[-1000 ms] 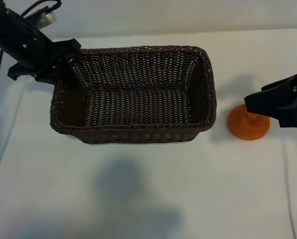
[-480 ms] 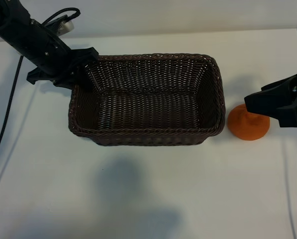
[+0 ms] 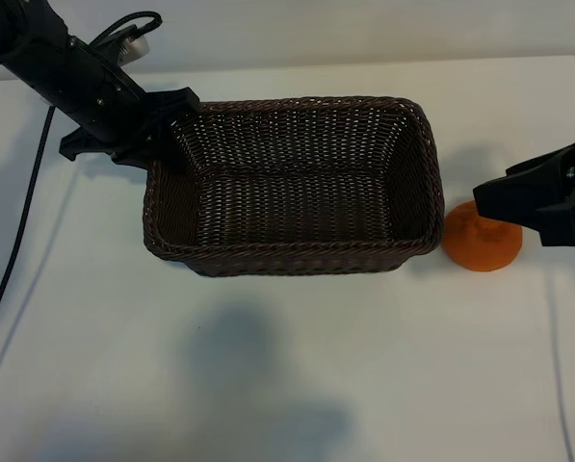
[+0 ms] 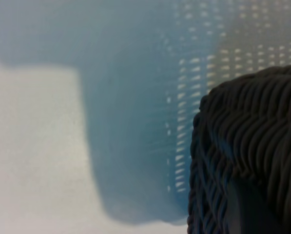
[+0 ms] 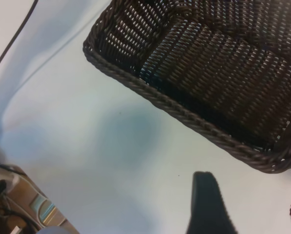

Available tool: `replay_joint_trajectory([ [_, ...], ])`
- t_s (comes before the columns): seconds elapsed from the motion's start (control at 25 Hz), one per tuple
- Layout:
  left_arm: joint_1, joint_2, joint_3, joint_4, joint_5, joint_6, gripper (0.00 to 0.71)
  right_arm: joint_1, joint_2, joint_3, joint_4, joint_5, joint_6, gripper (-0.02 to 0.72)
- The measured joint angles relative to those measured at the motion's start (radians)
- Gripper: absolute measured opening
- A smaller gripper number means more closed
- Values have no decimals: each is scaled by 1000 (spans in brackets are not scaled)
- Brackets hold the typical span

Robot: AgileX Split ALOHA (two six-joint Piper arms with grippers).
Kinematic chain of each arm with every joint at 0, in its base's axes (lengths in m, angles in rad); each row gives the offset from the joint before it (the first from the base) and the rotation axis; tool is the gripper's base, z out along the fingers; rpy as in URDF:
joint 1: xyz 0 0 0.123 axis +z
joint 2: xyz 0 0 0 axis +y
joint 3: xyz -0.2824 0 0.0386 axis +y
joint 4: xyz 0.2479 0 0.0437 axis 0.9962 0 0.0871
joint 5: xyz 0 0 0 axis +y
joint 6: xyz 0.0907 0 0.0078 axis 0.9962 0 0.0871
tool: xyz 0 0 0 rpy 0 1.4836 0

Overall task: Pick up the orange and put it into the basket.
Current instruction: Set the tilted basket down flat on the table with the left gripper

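The small, round, bright orange fruit [image 3: 482, 243] sits on the white tabletop [image 3: 287, 366] just beside the large rectangular dark brown woven wicker basket [image 3: 292, 265], at the basket's right short end as the exterior view shows it. Fruit and basket wall are so close that whether they touch cannot be told. The orange lies outside the basket, not in it.

High above the table hangs the right gripper [image 3: 537, 207], a black two-fingered claw reaching in from the side away from the basket. Its jaws stand apart with nothing between them, and its dark body covers the upper right of the fruit in the exterior view. In the right wrist view one dark fingertip [image 5: 206, 204] shows against the tabletop, with the basket's braided rim [image 5: 184, 114] beyond it; the orange itself is not in that view.

At the basket's opposite short end, on its far corner from the orange, the left gripper [image 3: 157, 130] is clamped on the rim of the basket, its black arm slanting away toward the far left edge of the table. The left wrist view shows that wicker corner [image 4: 247, 146] close up, with the basket's latticed shadow on the tabletop beside it.

A black cable [image 3: 22, 241] trails across the tabletop on the side of the basket away from the orange.
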Motion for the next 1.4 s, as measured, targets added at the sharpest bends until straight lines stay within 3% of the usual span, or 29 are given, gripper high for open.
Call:
replay_joint_trajectory([
  [1.2, 0, 60, 0, 14, 6, -2, 153, 0, 0, 0, 0, 0, 0, 420],
  [1.32, 0, 59, 0, 12, 16, -13, 205, 0, 0, 0, 0, 0, 0, 420],
  [1.4, 0, 59, 0, 5, 27, -22, 284, 0, 0, 0, 0, 0, 0, 420],
])
